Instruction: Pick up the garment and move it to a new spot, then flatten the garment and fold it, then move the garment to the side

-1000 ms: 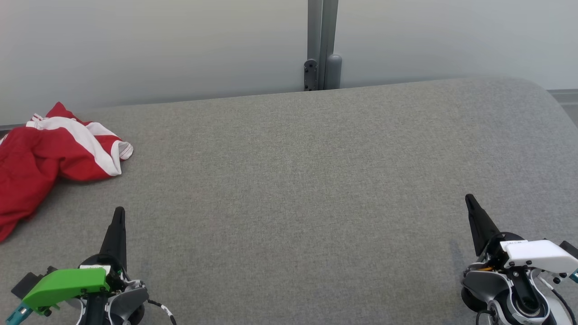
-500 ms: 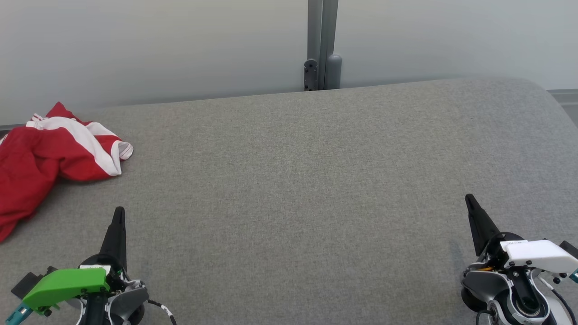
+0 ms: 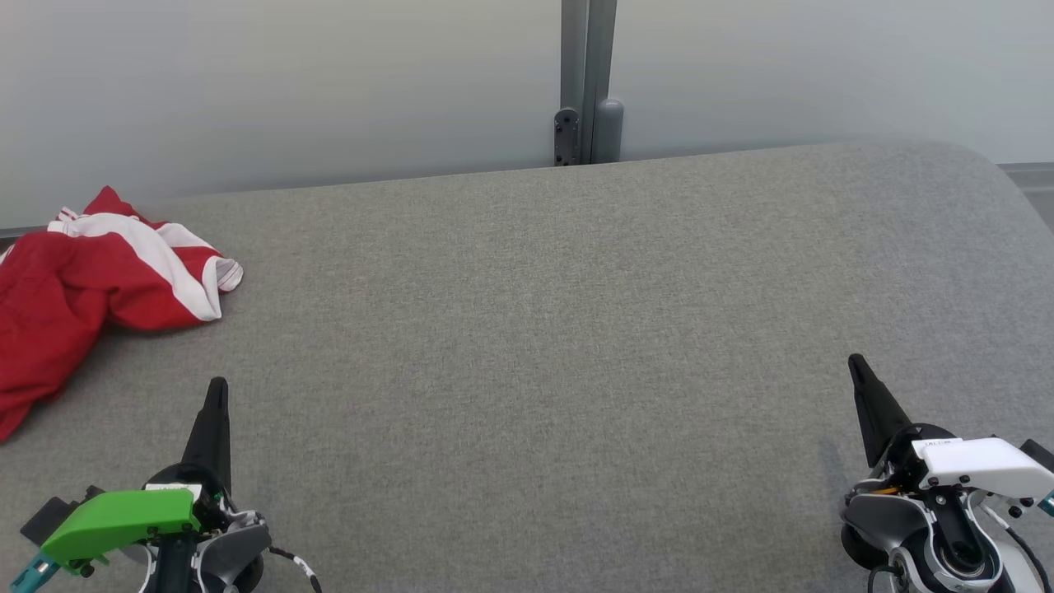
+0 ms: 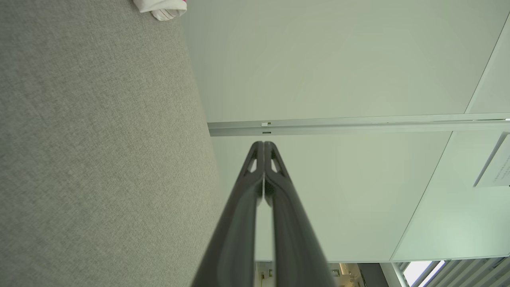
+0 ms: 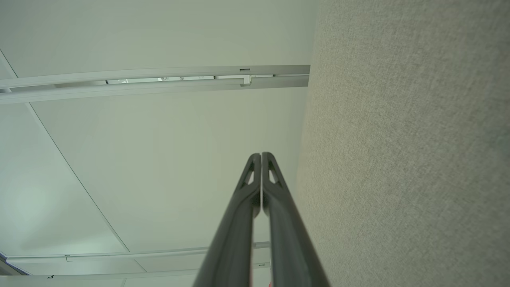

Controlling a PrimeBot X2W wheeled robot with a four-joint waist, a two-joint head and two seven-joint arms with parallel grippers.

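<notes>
Garment (image 3: pixel 66 288) position: far left of the grey tabletop (image 3: pixel 543 329) in the head view, near the back edge, crumpled and partly cut off by the picture's left border. The fabric is red with white stripes. Its long axis runs on a diagonal, from a white-banded opening that points right toward the tabletop's middle, down to a red lobe at the near left. In the left wrist view, a small white fold of the garment (image 4: pixel 160 8) shows at the top edge.

The left gripper (image 3: pixel 216 395) sits at the lower left, nearer the robot than the garment and to its right, apart from it and not touching. The left wrist view shows the left gripper (image 4: pixel 263 144) with both dark fingers pressed together at the tips, nothing between them.

A grey post (image 3: pixel 586 82) stands behind the back edge at centre.

The right gripper (image 3: pixel 856 366) sits at the lower right, well apart from the garment, across the bare tabletop. The right wrist view shows the right gripper (image 5: pixel 261 154) drawn fully together as well, tips meeting, holding nothing.
</notes>
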